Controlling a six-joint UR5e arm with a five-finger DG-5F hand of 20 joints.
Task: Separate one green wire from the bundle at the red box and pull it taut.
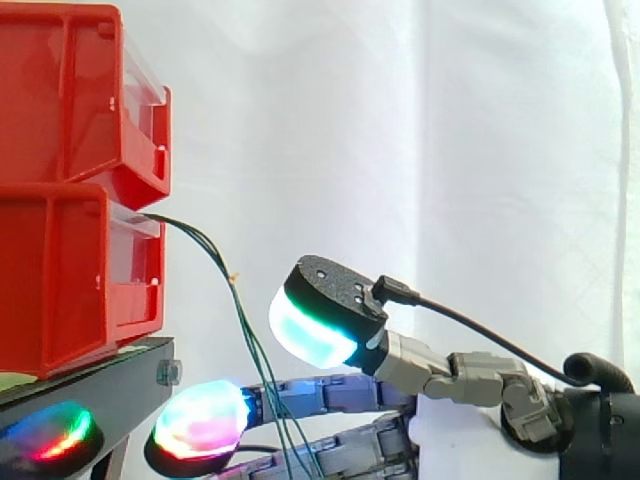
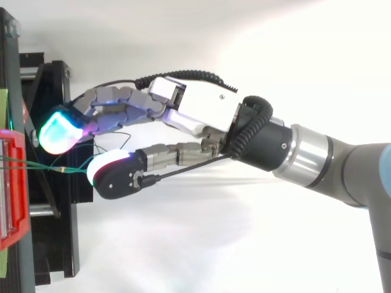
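Observation:
A few thin green wires (image 1: 245,320) leave the front of the lower red box (image 1: 70,280) and hang slack, curving down to the right. In the top view the wires (image 2: 43,163) run from the red box (image 2: 12,201) toward my hand (image 2: 195,110). The hand (image 1: 450,435) reaches in from the right, open, with its fingers stretched out below the wires. The thumb, with a white-cyan pad (image 1: 312,325), stands apart above them. The wires drop through the gap between thumb and fingers. Nothing pinches them.
A second red box (image 1: 70,90) is stacked on the lower one. Both rest on a black stand (image 1: 110,385) at the left, with a white curtain behind. One glowing fingertip (image 1: 50,435) lies under the stand's edge.

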